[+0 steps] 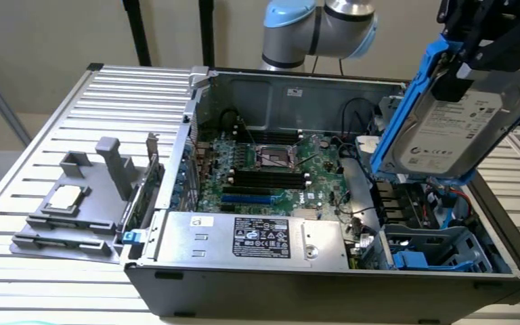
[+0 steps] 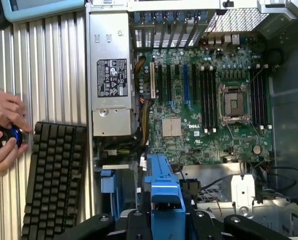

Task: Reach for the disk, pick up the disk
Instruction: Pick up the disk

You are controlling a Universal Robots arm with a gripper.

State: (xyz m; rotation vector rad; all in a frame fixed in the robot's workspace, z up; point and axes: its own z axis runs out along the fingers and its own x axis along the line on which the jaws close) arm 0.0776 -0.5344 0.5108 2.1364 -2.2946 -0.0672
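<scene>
Above the open computer case (image 1: 332, 271), the pincer (image 1: 463, 64) apparently grips the disk (image 1: 454, 128), lifted.

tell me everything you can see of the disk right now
The disk is a flat silver-grey hard drive with a white printed label, clipped in bright blue plastic rails. It hangs tilted, nearly on edge, above the open computer case's drive bay on the exterior view's right, clear of the case. The black tool grips its upper end; the wrist view shows the blue rail between the tool's parts.
</scene>
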